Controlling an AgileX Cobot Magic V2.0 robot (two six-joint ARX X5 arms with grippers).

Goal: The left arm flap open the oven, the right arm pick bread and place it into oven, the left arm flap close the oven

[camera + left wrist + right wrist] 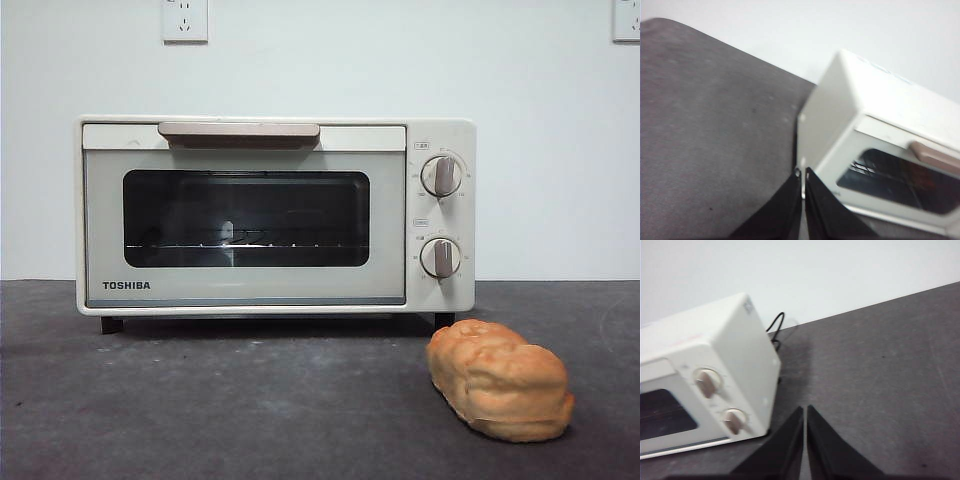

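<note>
- Cream-white, boxy toaster oven point(275, 215) with TOSHIBA lettering stands on short black feet on the dark grey tabletop point(200, 400) in the front view, its door shut. A beige bar handle point(238, 133) runs along the top of the door, above the dark glass window point(246, 218), through which a wire rack shows. Two round knobs point(441, 176) sit one above the other on the panel beside the window.
- Front view, continued: the golden-brown, lumpy oblong bread loaf point(501, 379) lies on the tabletop in front of the oven's knob-side corner, nearer the camera than the oven and apart from it. White wall sockets point(185, 20) are mounted on the pale wall behind and above the oven. Neither arm appears in this view.
- Left wrist view: the black, wedge-shaped left gripper point(802, 173) hangs above the tabletop off the oven's handle-side end, its jaws drawn together with only a thin slit between the tips, holding nothing. The oven's side wall, closed door and handle end are visible beyond it.
- Right wrist view: the black, tapering right gripper point(805, 409) hangs above the tabletop off the oven's knob-side end, jaws likewise pressed nearly together and empty. A thin black cable point(776, 325) loops behind the oven. The loaf is outside this view.
</note>
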